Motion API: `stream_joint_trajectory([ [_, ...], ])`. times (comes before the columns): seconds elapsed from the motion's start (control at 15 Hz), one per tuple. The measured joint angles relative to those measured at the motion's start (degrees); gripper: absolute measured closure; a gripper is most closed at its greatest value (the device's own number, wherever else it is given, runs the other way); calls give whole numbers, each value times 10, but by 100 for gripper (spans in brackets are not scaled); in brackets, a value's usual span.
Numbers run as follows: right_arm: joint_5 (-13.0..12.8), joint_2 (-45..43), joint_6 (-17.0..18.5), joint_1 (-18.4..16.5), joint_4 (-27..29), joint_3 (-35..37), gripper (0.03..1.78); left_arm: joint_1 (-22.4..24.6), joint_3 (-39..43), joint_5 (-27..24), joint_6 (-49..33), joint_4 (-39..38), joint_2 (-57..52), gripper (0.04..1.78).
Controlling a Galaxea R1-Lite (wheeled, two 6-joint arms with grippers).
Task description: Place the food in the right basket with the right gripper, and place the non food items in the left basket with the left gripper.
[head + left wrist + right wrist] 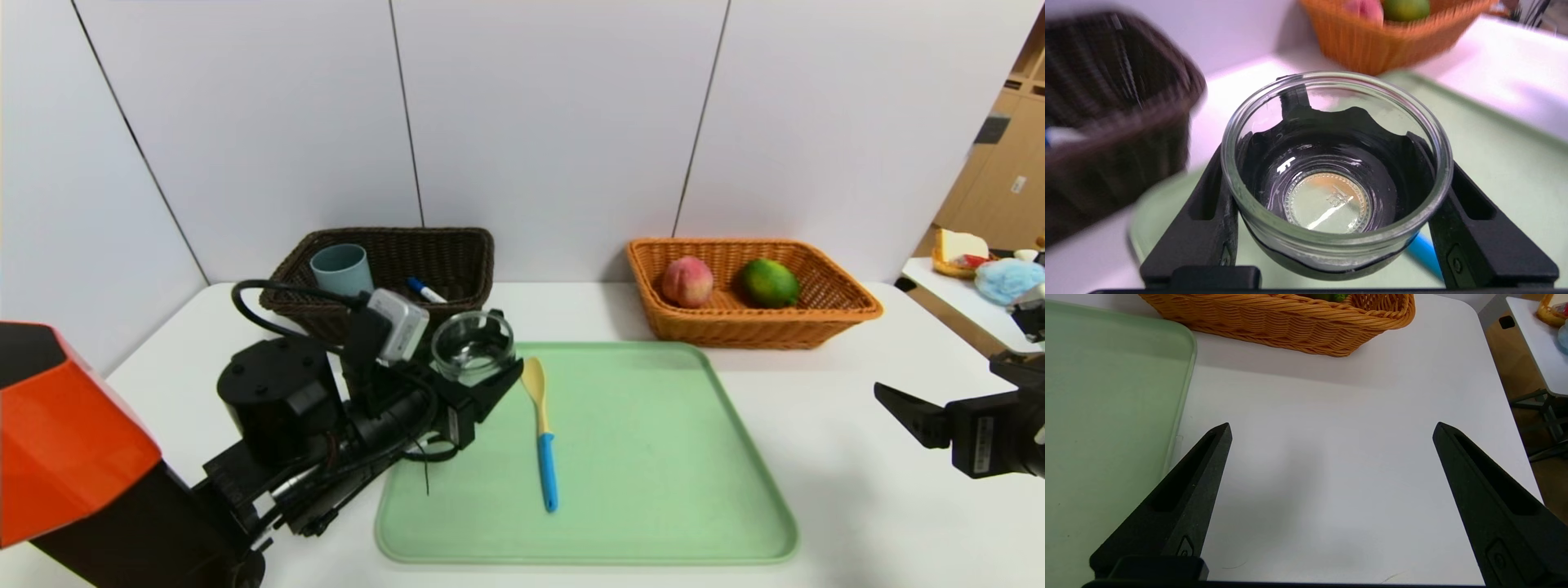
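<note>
My left gripper point(478, 359) is shut on the round glass jar point(473, 345), held above the tray's far left corner, just in front of the dark brown basket point(457, 257). The jar point(1337, 163) sits between the fingers point(1208, 212) in the left wrist view. The blue-grey cup point(341, 269) and the marker point(425, 289) lie in that basket. The yellow and blue spoon point(540, 429) lies on the green tray point(653, 457). The peach point(687, 281) and the green citrus point(769, 282) sit in the orange basket point(849, 306). My right gripper point(1331, 430) is open and empty over bare table at the right.
A white wall stands right behind both baskets. A side table point(971, 302) with clutter stands at the far right beyond the table edge. The orange basket point(1290, 318) and the tray edge point(1184, 396) show in the right wrist view.
</note>
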Motion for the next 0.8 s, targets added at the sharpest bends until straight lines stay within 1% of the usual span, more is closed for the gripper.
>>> stream_joint_trajectory([
  [0.07, 0, 0, 0, 0, 0, 1, 11, 12, -23, 0, 15, 2, -14, 57],
  [0.13, 0, 1, 0, 0, 0, 2, 11, 30, -49, 0, 28, 19, -27, 57],
  [0.27, 0, 0, 0, 0, 0, 4, 11, 68, -105, 0, 35, 79, -49, 57],
  [0.47, 0, 0, 1, 0, 0, 5, 11, 133, -202, 0, 38, 240, -74, 57],
  [0.67, 0, -2, 7, 0, 0, 5, 11, 182, -293, 0, 34, 414, -77, 57],
  [0.73, 0, -2, 7, -1, 0, 5, 11, 192, -315, 1, 34, 461, -69, 57],
  [0.8, -1, -2, 7, -1, 0, 5, 11, 201, -333, 2, 32, 484, -59, 57],
])
